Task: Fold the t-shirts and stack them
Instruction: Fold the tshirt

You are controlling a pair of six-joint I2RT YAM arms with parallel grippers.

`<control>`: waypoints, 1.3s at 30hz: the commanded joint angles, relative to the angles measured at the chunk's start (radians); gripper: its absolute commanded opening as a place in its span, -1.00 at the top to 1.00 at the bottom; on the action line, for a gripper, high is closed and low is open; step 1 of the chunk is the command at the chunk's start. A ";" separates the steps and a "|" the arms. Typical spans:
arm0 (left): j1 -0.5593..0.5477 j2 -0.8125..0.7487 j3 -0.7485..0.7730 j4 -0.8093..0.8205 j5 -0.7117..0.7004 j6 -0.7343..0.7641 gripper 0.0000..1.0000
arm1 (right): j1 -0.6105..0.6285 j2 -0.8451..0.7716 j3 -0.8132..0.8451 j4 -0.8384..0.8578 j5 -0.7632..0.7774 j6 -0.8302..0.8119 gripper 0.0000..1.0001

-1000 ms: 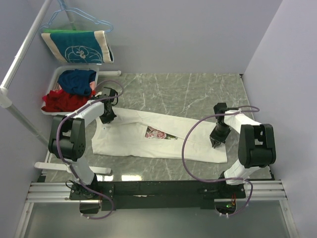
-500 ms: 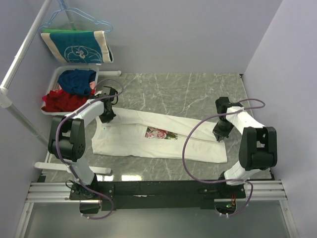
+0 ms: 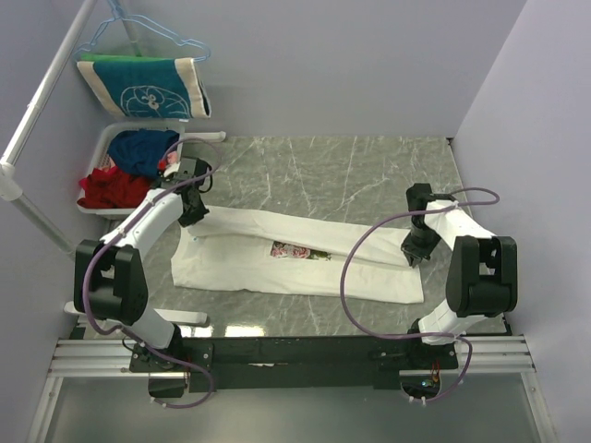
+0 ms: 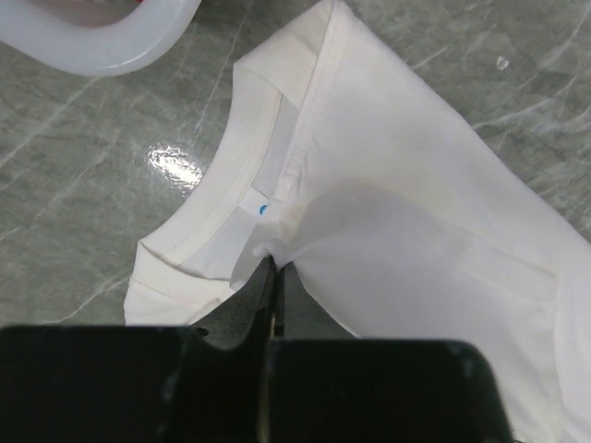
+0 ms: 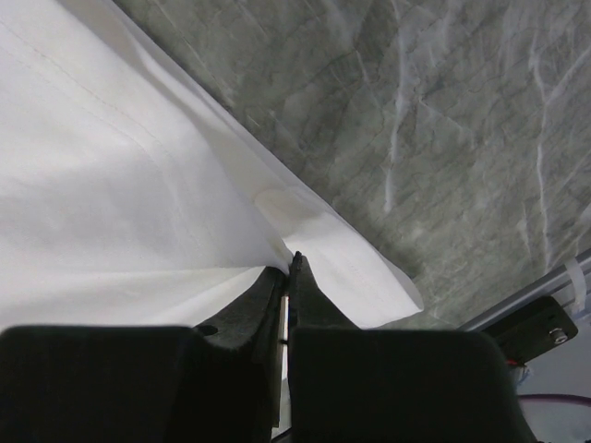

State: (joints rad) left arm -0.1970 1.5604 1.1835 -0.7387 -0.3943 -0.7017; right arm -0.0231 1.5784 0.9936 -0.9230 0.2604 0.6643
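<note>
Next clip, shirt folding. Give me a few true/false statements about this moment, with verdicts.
1. The left fingers are shut on the cream-white cloth t-shirt beside its collar. True.
2. The right fingers hang open, holding nothing. False: they are shut on the shirt's edge at the end opposite the collar.
3. The white plastic basket holds a blue garment and a red garment. True.
4. The pink flower print lies fully exposed. False: only a strip shows between folded layers.
5. The teal cloth is folded inside the basket. False: it hangs above the basket.
</note>
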 commanded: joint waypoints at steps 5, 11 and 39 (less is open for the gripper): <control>0.004 -0.011 -0.074 -0.005 0.029 -0.019 -0.46 | -0.011 -0.001 -0.039 0.016 0.013 -0.015 0.00; 0.005 -0.025 -0.052 0.004 0.000 -0.033 -0.56 | -0.012 -0.035 0.011 0.012 0.031 -0.011 -0.09; -0.010 0.423 0.287 0.053 0.115 -0.019 -0.09 | 0.219 0.445 0.439 0.069 -0.170 -0.065 0.22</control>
State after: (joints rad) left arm -0.1963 1.9221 1.3579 -0.6640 -0.2371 -0.7166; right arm 0.2066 1.9694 1.3682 -0.8341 0.0662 0.6079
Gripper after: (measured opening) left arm 0.554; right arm 0.390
